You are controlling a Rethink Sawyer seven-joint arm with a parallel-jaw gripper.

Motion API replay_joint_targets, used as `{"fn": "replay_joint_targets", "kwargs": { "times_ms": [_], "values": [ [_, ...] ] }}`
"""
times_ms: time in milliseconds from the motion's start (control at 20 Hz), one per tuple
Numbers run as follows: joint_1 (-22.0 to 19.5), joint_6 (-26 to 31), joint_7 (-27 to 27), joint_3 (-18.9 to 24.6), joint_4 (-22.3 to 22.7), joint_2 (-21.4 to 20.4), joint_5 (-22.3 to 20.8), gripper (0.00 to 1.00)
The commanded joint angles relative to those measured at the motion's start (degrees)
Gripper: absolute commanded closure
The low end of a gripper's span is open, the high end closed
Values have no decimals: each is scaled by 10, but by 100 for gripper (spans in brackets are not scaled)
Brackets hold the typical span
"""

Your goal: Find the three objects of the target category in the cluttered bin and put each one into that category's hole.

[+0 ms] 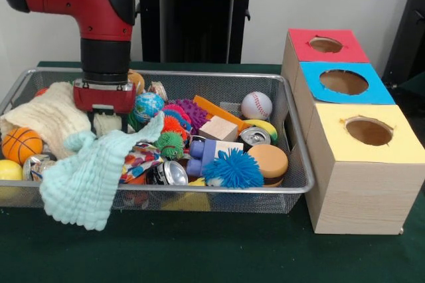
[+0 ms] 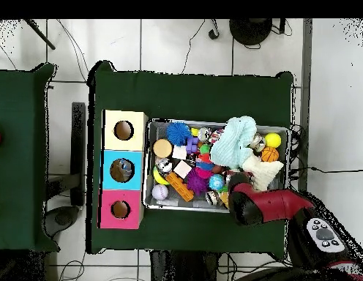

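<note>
My gripper (image 1: 106,115) reaches down into the left part of the wire bin (image 1: 219,76), between a cream cloth (image 1: 50,113) and a globe-printed ball (image 1: 147,105). A mint cloth (image 1: 86,177) hangs over the bin's front rim just below it. In the bin lie a basketball (image 1: 21,143), a yellow ball (image 1: 9,170), a baseball (image 1: 256,105), a blue spiky ball (image 1: 232,169), two cans (image 1: 255,137) (image 1: 169,173) and a wooden block (image 1: 218,128). In the overhead view the red arm (image 2: 254,203) covers the gripper.
Three wooden boxes with round holes stand beside the bin: red top (image 1: 299,40), blue top (image 1: 382,94), yellow top (image 1: 398,143). In the overhead view they line up left of the bin (image 2: 214,123). A green cloth covers the table (image 1: 199,250).
</note>
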Motion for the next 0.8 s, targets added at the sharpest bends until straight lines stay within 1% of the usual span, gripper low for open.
{"fn": "replay_joint_targets", "kwargs": {
  "times_ms": [50,150,500,650,800],
  "values": [
    [-11,-24,-4,-15,-66,45,-57,0],
    [-8,-13,-3,-21,-63,41,-54,0],
    [-29,29,-19,16,-35,10,-57,0],
    [-28,43,-17,25,-10,-11,-47,0],
    [-21,64,-14,34,27,-45,-27,0]
  ]
}}
